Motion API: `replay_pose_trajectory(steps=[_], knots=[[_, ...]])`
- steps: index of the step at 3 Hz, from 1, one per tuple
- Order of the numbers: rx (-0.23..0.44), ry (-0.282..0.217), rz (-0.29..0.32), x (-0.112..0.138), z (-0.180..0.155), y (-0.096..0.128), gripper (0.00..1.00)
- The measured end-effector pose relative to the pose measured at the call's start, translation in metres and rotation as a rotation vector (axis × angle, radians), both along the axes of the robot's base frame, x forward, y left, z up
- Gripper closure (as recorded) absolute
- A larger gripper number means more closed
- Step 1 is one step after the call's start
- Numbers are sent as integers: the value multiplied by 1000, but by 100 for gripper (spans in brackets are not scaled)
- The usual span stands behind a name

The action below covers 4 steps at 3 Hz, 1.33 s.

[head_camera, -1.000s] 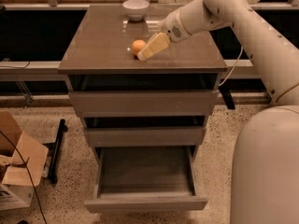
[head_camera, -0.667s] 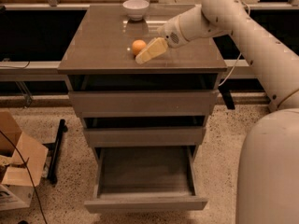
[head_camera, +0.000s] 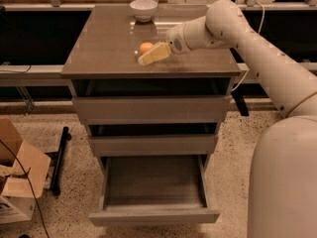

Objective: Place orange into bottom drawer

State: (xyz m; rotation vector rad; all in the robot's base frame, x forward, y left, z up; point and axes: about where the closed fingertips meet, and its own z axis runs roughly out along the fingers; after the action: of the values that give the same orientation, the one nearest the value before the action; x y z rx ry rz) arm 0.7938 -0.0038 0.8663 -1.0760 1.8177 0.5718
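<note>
The orange point(head_camera: 145, 47) rests on the grey-brown cabinet top point(head_camera: 104, 48), near its middle. My gripper point(head_camera: 150, 54) comes in from the right on the white arm, low over the top, right against the orange's front-right side and partly covering it. The bottom drawer point(head_camera: 153, 216) is pulled out towards me at floor level, and its tray is empty.
A white bowl point(head_camera: 143, 8) stands at the back of the cabinet top. The two upper drawers point(head_camera: 151, 110) are slightly ajar. A cardboard box point(head_camera: 17, 177) and a black bar point(head_camera: 58, 157) lie on the floor at left. My white base point(head_camera: 285, 182) fills the right.
My wrist has come down and moved left, bringing the gripper closer against the orange. The orange and the drawers have not moved.
</note>
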Motion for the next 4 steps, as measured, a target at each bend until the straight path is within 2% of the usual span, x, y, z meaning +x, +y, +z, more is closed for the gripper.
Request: replay_pose_trajectory(steps=[1, 2, 4], knots=[[41, 7, -31, 13, -15, 0, 14], [66, 14, -44, 20, -27, 0, 36], [55, 0, -36, 18, -18, 12, 83]])
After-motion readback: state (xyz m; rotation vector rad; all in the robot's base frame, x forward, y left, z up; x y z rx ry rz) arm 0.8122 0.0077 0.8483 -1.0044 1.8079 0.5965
